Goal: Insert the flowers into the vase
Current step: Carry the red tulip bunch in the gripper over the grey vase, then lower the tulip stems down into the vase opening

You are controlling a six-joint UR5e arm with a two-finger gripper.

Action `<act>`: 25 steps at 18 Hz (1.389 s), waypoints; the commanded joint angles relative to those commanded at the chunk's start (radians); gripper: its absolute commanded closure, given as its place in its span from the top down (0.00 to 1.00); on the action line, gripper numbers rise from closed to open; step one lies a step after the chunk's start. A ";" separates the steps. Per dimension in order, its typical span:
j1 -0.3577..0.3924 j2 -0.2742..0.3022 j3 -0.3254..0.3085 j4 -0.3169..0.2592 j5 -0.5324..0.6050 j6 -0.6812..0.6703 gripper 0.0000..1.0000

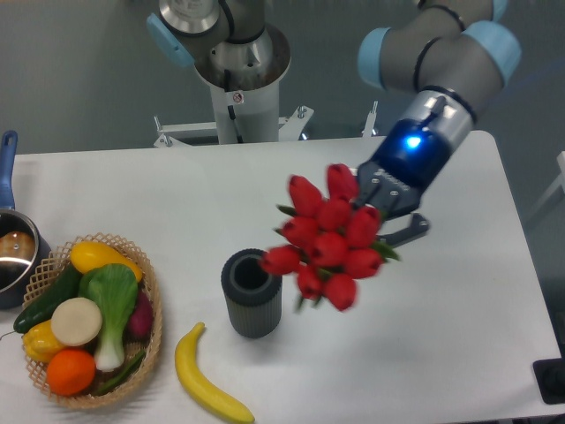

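Observation:
The flowers (325, 238), a tight bunch of red tulip buds with small green leaves, hang in the air just right of the vase and a little above it. Their stems run back into my gripper (388, 216), which is shut on them; the stems themselves are hidden behind the buds. The bunch is tilted, with the buds pointing toward the camera and to the left. The vase (252, 292) is a short dark grey ribbed cylinder that stands upright on the white table (459, 336), its round mouth open and empty. The leftmost bud overlaps the vase's right rim in this view.
A woven basket (152, 305) of toy vegetables and fruit stands at the front left. A yellow banana (207, 378) lies in front of the vase. A pot (11, 252) with a blue handle is at the left edge. The arm's base (238, 79) is at the back.

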 joint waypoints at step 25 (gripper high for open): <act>-0.051 0.035 -0.216 -0.002 -0.206 0.071 0.22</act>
